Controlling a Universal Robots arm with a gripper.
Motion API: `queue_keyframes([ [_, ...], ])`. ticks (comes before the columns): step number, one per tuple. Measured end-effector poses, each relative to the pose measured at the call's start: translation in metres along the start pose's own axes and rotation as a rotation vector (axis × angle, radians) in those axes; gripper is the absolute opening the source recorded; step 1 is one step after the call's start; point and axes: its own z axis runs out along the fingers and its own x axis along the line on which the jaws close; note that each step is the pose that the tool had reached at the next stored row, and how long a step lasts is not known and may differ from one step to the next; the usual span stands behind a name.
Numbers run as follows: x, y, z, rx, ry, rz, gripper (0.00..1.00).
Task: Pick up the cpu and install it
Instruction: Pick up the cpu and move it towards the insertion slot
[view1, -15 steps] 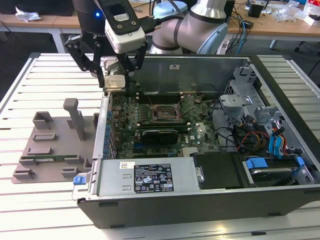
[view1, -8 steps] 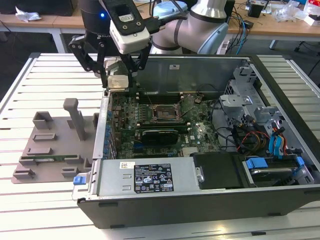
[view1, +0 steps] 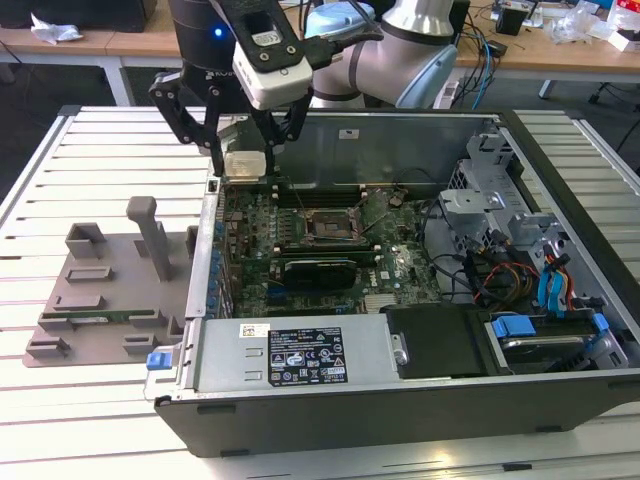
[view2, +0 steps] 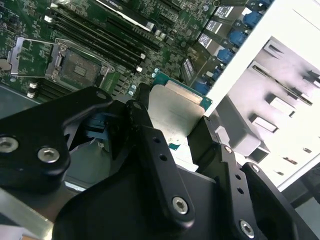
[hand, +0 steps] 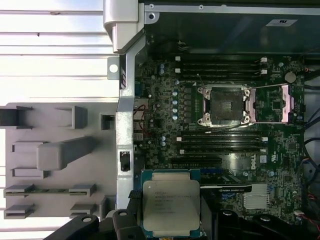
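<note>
There is one big white table (view1: 120, 150) made of long slats. On it lies one dark metal computer case (view1: 400, 420), on its side with the inside showing. One silver and light blue robot arm (view1: 400, 50) reaches over the case from behind.

One flat grey plastic tray (view1: 100, 300) with posts that stick up lies on the table. It is just beside the case, on the exterior view's left.

Inside the case is one green board full of small parts (view1: 250, 230). In the middle of the board sits one black square socket with a metal frame (hand: 225, 104). Its frame is flipped open to one side.

The arm ends in one black gripper (view1: 246, 170) with two fingers. The fingers are closed part way and squeeze one thing between them: the cpu (hand: 171, 204), a small flat square chip with a silver-grey top and a thin rim. One finger presses on each side of it.

The cpu is up in the air, over the edge of the green board near the case wall on the tray's side. It is well apart from the socket. Its silver top faces the first wrist camera.
</note>
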Motion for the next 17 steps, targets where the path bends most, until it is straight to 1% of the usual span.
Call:
queue_keyframes([
  [2, -0.0030, 0.0000, 0.0004, 0.0000, 0.0000, 0.000, 0.55],
  [9, -0.0072, 0.0000, 0.0014, 0.0000, 0.0000, 0.000, 0.55],
  [13, -0.0116, 0.0000, 0.0023, 0.0000, 0.0000, 0.000, 0.55],
  [17, -0.0139, 0.0001, 0.0030, 0.0000, 0.0000, 0.000, 0.55],
])
